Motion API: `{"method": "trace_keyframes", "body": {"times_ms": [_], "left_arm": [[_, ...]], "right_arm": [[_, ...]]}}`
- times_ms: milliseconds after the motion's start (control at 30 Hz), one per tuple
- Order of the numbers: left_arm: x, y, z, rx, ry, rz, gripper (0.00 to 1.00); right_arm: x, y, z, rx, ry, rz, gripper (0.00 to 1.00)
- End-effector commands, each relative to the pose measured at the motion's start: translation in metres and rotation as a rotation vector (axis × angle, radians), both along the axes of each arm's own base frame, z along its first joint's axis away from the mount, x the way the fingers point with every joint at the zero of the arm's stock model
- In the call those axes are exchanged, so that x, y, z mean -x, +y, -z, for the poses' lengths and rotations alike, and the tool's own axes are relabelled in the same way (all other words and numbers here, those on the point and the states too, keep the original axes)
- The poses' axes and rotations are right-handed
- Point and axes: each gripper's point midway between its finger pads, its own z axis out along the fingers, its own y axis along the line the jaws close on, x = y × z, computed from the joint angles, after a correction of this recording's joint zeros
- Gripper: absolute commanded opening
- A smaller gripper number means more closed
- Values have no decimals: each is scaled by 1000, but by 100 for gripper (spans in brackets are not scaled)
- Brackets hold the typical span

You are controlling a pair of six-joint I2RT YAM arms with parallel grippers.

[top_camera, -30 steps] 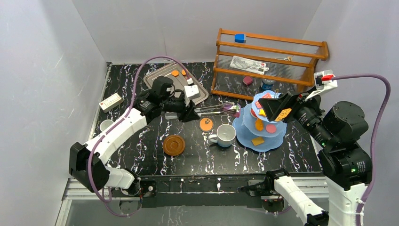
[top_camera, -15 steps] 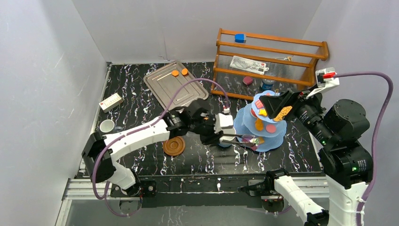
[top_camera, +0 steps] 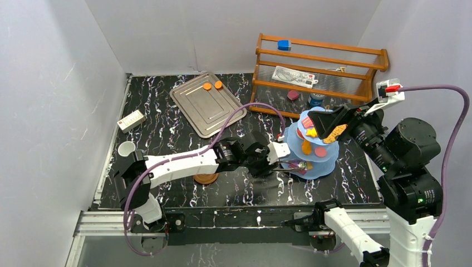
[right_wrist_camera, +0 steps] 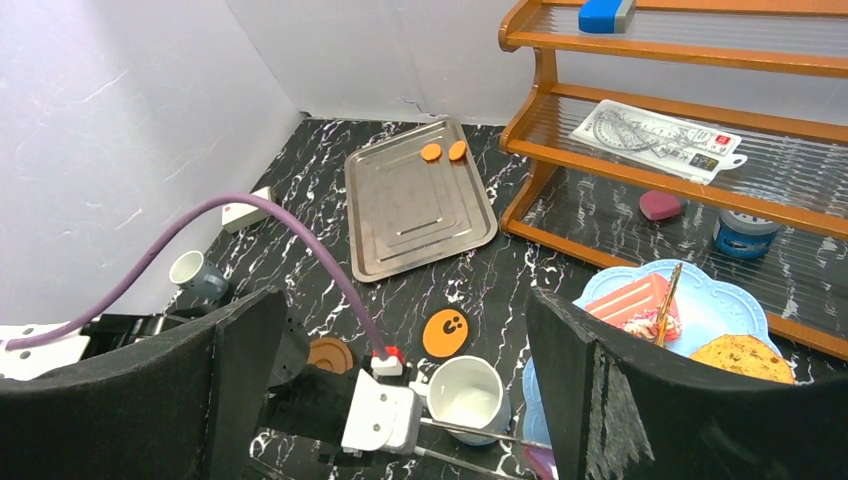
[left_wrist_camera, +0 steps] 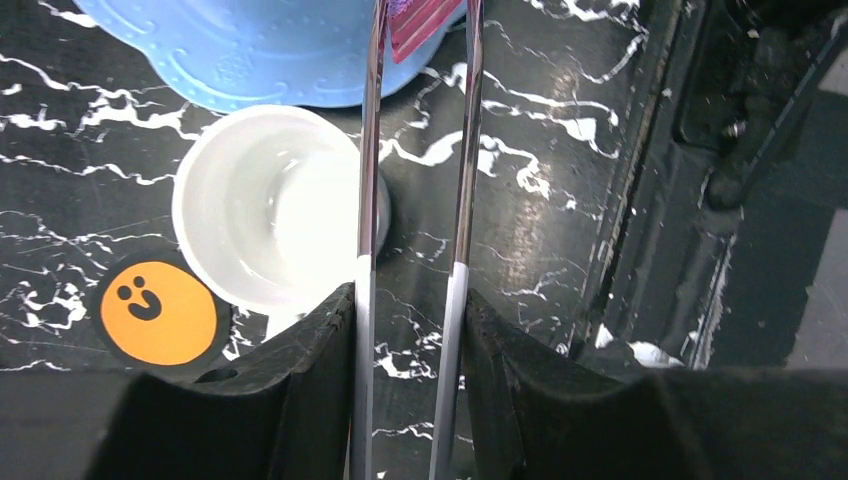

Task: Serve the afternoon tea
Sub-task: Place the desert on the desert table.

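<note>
Two left fingers clamping tongs, pink cake ahead at tong tips

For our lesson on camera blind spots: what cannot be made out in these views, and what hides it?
Pink piece in the tongs: left wrist view, cut by the top edge; kind unclear.
White mug: top view, hidden under the left arm.
Brown saucer: top view, partly covered by that arm.
Print on the white packet: too small in every view.
</note>
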Motion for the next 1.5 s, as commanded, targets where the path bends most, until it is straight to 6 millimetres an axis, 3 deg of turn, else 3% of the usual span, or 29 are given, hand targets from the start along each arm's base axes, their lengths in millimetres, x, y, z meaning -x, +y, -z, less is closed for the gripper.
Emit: {"method": "trace_keyframes", "body": {"times_ms": [0,500,767,1467], "left_arm": [[-21,-27,-43,145,-74,-73,0],[-22,-51,-49,218,26,-153,0],[-13,-67,-33,221,92,-181,0],[-20,-102,-27,255,69,-210,0]], "right_arm": [[2,-2,-22,-4,-92,6,99],[1,-2,-18,-3,-93,5,99],[2,-2,-18,-4,-99,6,99],[3,-3,-17,6,-103,7,99]]}}
